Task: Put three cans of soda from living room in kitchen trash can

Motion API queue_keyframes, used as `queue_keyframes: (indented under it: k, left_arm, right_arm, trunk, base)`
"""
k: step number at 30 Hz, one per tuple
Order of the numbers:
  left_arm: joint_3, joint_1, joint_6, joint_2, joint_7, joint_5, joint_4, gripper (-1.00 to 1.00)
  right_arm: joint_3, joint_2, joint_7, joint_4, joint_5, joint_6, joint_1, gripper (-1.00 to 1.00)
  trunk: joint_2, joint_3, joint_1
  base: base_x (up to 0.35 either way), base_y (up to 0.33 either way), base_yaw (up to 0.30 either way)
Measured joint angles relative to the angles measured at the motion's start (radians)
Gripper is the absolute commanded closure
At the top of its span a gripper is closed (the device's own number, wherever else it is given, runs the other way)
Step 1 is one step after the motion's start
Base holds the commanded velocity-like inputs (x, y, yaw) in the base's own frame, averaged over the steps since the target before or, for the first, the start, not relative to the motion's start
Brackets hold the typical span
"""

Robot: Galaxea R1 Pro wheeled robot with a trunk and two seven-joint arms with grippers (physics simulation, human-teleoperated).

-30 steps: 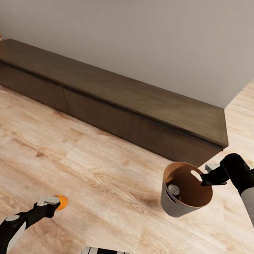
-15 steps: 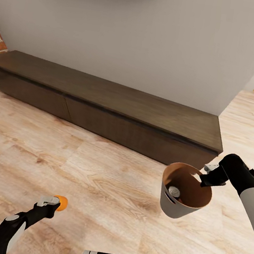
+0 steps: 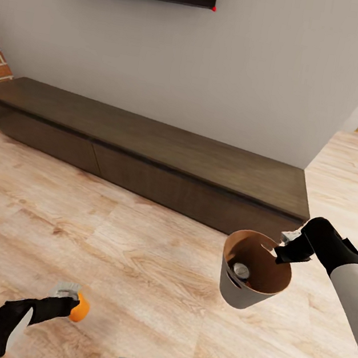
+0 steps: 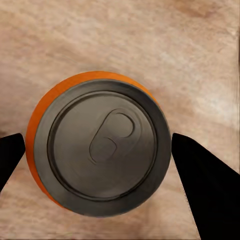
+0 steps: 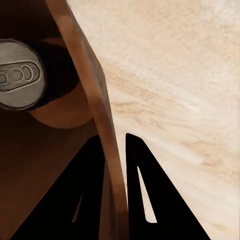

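Bucket (image 3: 244,293) is hanging from the right claw (image 3: 283,252), which is pinching its rim over the living-room floor; one can (image 3: 241,270) is lying inside; the left claw (image 3: 69,303) is gripping an orange can (image 3: 81,308); the third can and kitchen drop-off are remaining.

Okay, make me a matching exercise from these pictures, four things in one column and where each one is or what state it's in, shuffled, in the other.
Things:
1. orange soda can with a dark grey top
2. pale grey tapered bucket with a brown inside
3. long dark wooden low cabinet
4. dark soda can with a silvery top

States:
A. against the wall
B. lying inside the bucket
C. between the left gripper's fingers
D. held by its rim in the right gripper

Pairs: 1-C, 2-D, 3-A, 4-B
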Motion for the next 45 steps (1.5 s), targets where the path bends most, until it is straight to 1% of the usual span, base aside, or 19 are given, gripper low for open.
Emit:
queue_keyframes:
  k: [2,4,6,9,10,11,14,17,19,21,23,28,31,33,36,39,41,43,45]
  left_arm:
    - [0.001,-0.031,0.123,0.033,-0.066,0.005,-0.006,1.00]
    - [0.001,-0.057,0.167,0.049,-0.100,0.005,-0.007,1.00]
    - [0.001,-0.129,0.284,0.081,-0.158,0.010,-0.010,1.00]
    - [0.000,-0.179,0.368,0.106,-0.204,0.007,-0.018,1.00]
    - [-0.003,-0.212,0.413,0.120,-0.249,-0.003,-0.036,1.00]
    - [-0.003,-0.226,0.437,0.124,-0.267,0.011,-0.049,1.00]
    - [-0.005,-0.279,0.533,0.144,-0.360,0.001,-0.128,1.00]
    - [-0.008,-0.304,0.592,0.151,-0.447,0.001,-0.186,1.00]
    - [-0.035,-0.315,0.626,0.152,-0.554,0.001,-0.244,1.00]
    - [-0.108,-0.321,0.650,0.153,-0.683,0.001,-0.296,1.00]
    - [-0.152,-0.324,0.658,0.153,-0.750,-0.007,-0.315,1.00]
    - [-0.190,-0.337,0.701,0.147,-0.867,-0.003,-0.363,1.00]
    - [-0.197,-0.365,0.713,0.143,-0.941,-0.001,-0.493,1.00]
    - [-0.208,-0.381,0.713,0.133,-0.957,-0.004,-0.528,1.00]
    - [-0.217,-0.399,0.713,0.102,-0.966,-0.006,-0.549,1.00]
    - [-0.227,-0.415,0.713,0.070,-0.969,-0.006,-0.556,1.00]
    - [-0.264,-0.425,0.713,0.032,-0.968,-0.007,-0.558,1.00]
    - [-0.316,-0.430,0.713,-0.001,-0.964,-0.015,-0.555,1.00]
    - [-0.346,-0.431,0.713,-0.017,-0.956,-0.021,-0.553,1.00]
  right_arm:
    - [0.002,0.030,-0.001,0.000,0.006,-0.004,0.011,1.00]
    - [-0.004,0.045,0.000,0.000,-0.024,0.010,0.015,1.00]
    - [0.000,0.083,-0.006,0.000,-0.001,0.002,0.027,1.00]
    - [-0.004,0.112,-0.012,0.000,-0.015,0.009,0.036,1.00]
    - [-0.003,0.128,-0.020,0.000,-0.007,0.001,0.045,1.00]
    - [-0.003,0.134,-0.022,0.000,-0.009,0.007,0.047,1.00]
    - [-0.002,0.163,-0.032,0.000,0.007,-0.002,0.063,1.00]
    - [-0.007,0.188,-0.050,0.000,-0.013,0.005,0.070,1.00]
    - [-0.006,0.216,-0.073,0.001,0.000,0.002,0.077,1.00]
    - [-0.007,0.248,-0.097,0.002,0.008,-0.002,0.085,1.00]
    - [-0.010,0.267,-0.105,0.002,-0.013,0.005,0.088,1.00]
    - [-0.012,0.314,-0.116,0.008,-0.009,0.004,0.091,1.00]
    - [-0.011,0.350,-0.120,0.010,0.013,-0.005,0.091,1.00]
    - [-0.013,0.378,-0.120,0.011,0.000,0.000,0.091,1.00]
    - [-0.016,0.413,-0.141,0.018,-0.031,0.011,0.091,1.00]
    - [-0.015,0.435,-0.188,0.035,0.007,-0.001,0.091,1.00]
    - [-0.030,0.447,-0.216,0.043,0.021,-0.006,0.091,1.00]
    - [-0.056,0.453,-0.225,0.046,-0.005,0.003,0.091,1.00]
    - [-0.068,0.456,-0.229,0.048,-0.023,0.009,0.091,1.00]
  trunk:
    - [0.014,0.006,-0.008]
    - [0.028,0.013,-0.015]
    - [0.042,0.019,-0.023]
    - [0.063,0.028,-0.035]
    - [0.070,0.031,-0.038]
    - [0.077,0.035,-0.042]
    - [0.098,0.044,-0.054]
    - [0.119,0.053,-0.065]
    - [0.133,0.060,-0.073]
    - [0.147,0.066,-0.080]
    - [0.161,0.072,-0.088]
    - [0.196,0.088,-0.107]
    - [0.217,0.097,-0.119]
    - [0.231,0.103,-0.127]
    - [0.252,0.113,-0.138]
    - [0.273,0.122,-0.150]
    - [0.287,0.129,-0.157]
    - [0.294,0.132,-0.161]
    - [0.294,0.132,-0.161]
  base:
    - [0.000,0.000,0.000]
    - [0.000,0.000,0.000]
    - [0.000,0.000,0.000]
    - [0.000,0.000,0.000]
    - [0.000,0.000,0.000]
    - [0.000,0.000,0.000]
    - [0.000,0.000,0.000]
    - [0.000,0.000,0.000]
    - [0.000,0.000,0.000]
    - [0.000,0.000,0.000]
    - [0.000,0.000,0.000]
    - [0.000,0.000,0.000]
    - [0.000,0.000,0.000]
    - [0.000,0.000,0.000]
    - [0.000,0.000,0.000]
    - [0.000,0.000,0.000]
    - [0.000,0.000,0.000]
    - [0.000,0.000,0.000]
    - [0.000,0.000,0.000]
